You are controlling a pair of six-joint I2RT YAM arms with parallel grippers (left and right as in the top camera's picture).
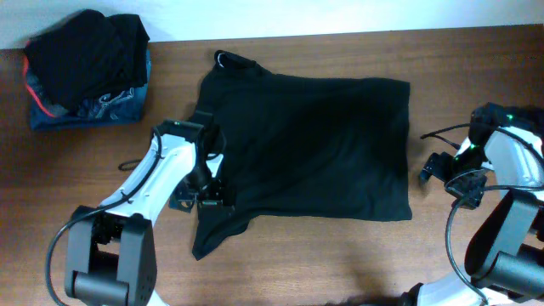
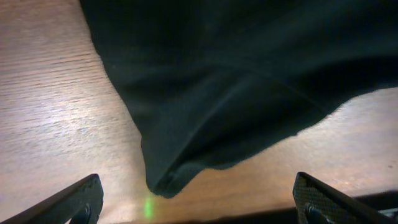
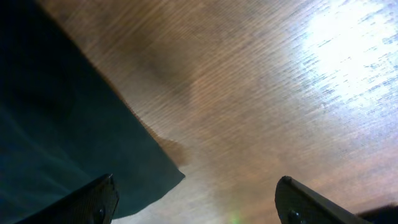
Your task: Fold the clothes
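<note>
The clothes, a black T-shirt (image 1: 314, 144), lie spread flat in the middle of the wooden table, collar (image 1: 229, 60) at the far left and one sleeve (image 1: 212, 234) trailing toward the front. My left gripper (image 1: 204, 197) hovers over the shirt's left edge by that sleeve. In the left wrist view it (image 2: 199, 208) is open and holds nothing, with the sleeve tip (image 2: 165, 183) lying on the wood between its fingers (image 2: 74, 202). My right gripper (image 1: 433, 167) stands just off the shirt's right edge. It (image 3: 199, 205) is open and empty beside the shirt's corner (image 3: 62, 143).
A pile of dark clothes (image 1: 85, 55) sits on a blue patterned cloth (image 1: 102, 109) at the table's far left corner. A thin cable (image 1: 127, 165) loops out from my left arm. Bare table (image 1: 340, 255) runs along the front.
</note>
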